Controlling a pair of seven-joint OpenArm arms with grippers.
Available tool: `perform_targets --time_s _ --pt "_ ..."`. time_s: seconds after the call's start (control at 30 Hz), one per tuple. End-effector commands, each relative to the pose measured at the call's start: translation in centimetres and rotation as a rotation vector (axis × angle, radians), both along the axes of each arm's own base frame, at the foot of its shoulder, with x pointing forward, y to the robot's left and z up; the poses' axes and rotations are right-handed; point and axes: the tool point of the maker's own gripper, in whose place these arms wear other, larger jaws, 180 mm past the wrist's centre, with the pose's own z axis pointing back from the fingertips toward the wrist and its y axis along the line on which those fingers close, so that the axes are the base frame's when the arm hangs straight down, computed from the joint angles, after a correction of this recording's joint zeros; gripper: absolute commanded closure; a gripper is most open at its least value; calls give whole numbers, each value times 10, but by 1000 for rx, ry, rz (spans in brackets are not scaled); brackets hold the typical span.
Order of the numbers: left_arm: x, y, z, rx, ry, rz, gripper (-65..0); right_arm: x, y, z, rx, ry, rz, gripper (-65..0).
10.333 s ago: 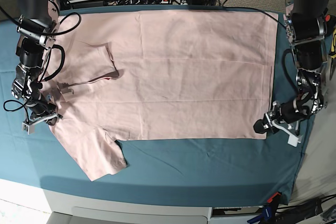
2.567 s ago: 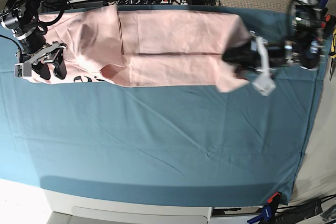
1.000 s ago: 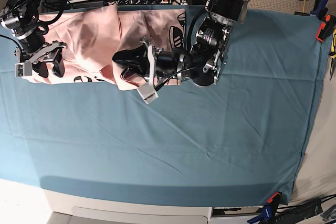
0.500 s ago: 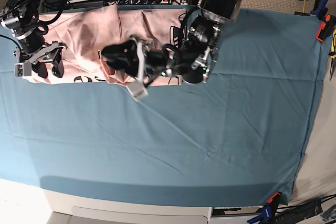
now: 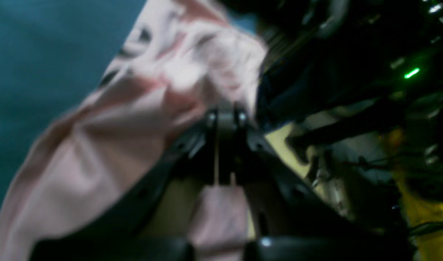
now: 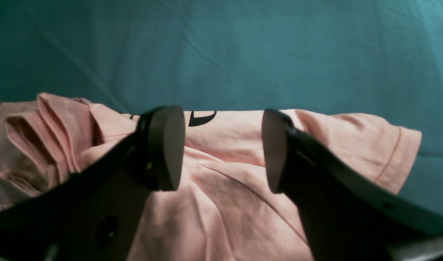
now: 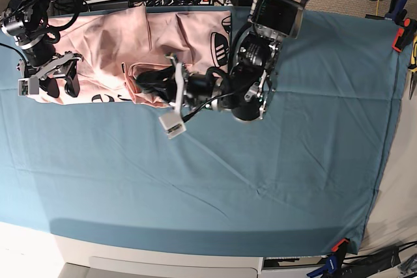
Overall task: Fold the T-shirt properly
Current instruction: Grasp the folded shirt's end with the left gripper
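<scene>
Looking at our T-shirt point(image 7: 111, 43) — long axis 3-to-9; left pincer point(image 7: 140, 83) clamps its edge mid-span, right pincer point(image 7: 55, 76) gapes empty at 9.

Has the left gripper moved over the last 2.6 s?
Yes. The left gripper has swung from the teal table cloth's far-right edge leftward to mid-table over the T-shirt.

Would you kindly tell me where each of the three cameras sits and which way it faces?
Base: overhead, looking down on the teal table cloth; both arms show, left tool over the T-shirt.
Left wrist: behind the shut left tool, blurred, facing T-shirt folds.
Right wrist: behind the open right tool, its fingers above the T-shirt.
Shared: all three show pink shirt on teal cloth.
</scene>
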Motion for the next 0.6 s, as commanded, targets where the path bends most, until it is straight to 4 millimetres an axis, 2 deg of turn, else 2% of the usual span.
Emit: perform_targets --time_s 0.0,0.17,0.27,0.57 --pt "8 0 9 -16 -41 18 0 6 -1 16 -6 -59 10 -339" --pt "12 16 -27 109 -28 110 0 7 -1 17 -6 -67 9 -339" --pt "10 22 -39 148 -39 127 0 7 -1 17 -6 -68 9 -339" --pt "7 19 -45 183 -66 112 0 8 -1 18 -5 -75 9 -339"
